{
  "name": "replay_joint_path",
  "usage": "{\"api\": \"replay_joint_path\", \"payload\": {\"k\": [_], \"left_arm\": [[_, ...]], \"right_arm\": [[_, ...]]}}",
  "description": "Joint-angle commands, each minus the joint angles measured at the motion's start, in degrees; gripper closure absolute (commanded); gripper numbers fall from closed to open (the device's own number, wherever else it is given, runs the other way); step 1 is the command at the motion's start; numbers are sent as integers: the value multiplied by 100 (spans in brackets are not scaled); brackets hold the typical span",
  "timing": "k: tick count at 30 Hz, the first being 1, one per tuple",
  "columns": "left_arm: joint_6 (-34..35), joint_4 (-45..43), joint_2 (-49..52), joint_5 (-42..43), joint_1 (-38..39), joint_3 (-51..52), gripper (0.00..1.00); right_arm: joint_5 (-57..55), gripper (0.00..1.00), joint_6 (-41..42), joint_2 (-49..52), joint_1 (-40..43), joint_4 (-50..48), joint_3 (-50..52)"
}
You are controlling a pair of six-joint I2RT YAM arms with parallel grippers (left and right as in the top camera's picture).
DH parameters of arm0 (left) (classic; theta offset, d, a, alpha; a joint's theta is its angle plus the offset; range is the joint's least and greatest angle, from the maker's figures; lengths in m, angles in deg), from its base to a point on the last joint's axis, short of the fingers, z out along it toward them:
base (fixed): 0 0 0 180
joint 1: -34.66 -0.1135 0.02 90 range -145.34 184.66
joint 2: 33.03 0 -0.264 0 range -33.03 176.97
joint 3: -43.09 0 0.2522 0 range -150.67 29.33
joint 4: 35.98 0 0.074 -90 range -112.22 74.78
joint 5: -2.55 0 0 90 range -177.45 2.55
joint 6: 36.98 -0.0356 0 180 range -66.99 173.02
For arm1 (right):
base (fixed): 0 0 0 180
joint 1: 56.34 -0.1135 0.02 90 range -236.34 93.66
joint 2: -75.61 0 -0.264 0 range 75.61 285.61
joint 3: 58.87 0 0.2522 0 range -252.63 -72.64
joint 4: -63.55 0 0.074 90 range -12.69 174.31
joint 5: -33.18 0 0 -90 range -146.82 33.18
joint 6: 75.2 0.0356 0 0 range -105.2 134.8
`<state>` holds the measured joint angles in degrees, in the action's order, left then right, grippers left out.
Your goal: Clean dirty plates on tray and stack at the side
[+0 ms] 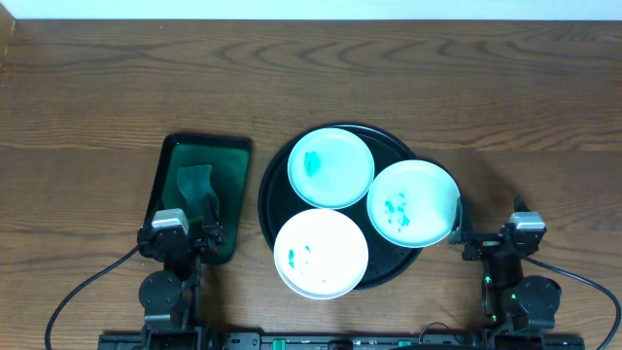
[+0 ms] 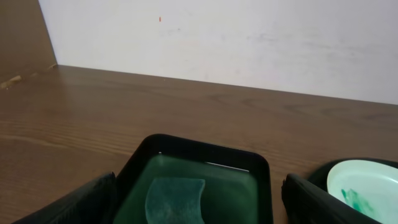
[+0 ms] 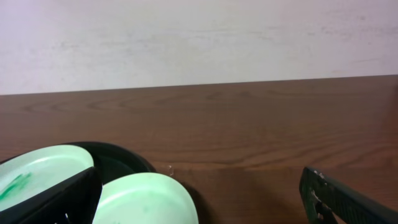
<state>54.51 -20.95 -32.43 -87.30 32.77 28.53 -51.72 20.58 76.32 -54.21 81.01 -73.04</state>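
Note:
Three white plates lie on the round black tray (image 1: 275, 177). The far plate (image 1: 330, 166) has a teal smear. The right plate (image 1: 412, 202) has teal specks and overhangs the tray's right rim. The near plate (image 1: 321, 252) has faint specks. My left gripper (image 1: 185, 236) is open and empty at the near end of a dark-green tray (image 1: 167, 163). My right gripper (image 1: 486, 238) is open and empty, just right of the right plate (image 3: 144, 198). The far plate also shows in the left wrist view (image 2: 367, 186) and the right wrist view (image 3: 37, 171).
The dark-green rectangular tray (image 2: 261, 180) holds a green sponge (image 1: 194, 181), also in the left wrist view (image 2: 175, 199). Bare wooden table lies to the right of the black tray (image 3: 280, 149) and behind both trays. A pale wall stands at the back.

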Motion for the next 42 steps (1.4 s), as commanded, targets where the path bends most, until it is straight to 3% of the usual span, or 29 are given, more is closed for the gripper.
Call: {"api": "replay_joint_path", "payload": {"k": [1,13,31,42], "left_arm": [[9,293,-22,-57,-28,57,15],[37,293,116,98,-28,55,15],[142,293,1794,98,-28,-286,15],[203,297,1880,396,-28,-697,15]], "right_arm": [[-57,1,-72,4,46,26,9],[-55,1,-72,4,46,26,9],[-55,1,-72,4,46,26,9],[-57,1,-72,4,46,28,9]]}}
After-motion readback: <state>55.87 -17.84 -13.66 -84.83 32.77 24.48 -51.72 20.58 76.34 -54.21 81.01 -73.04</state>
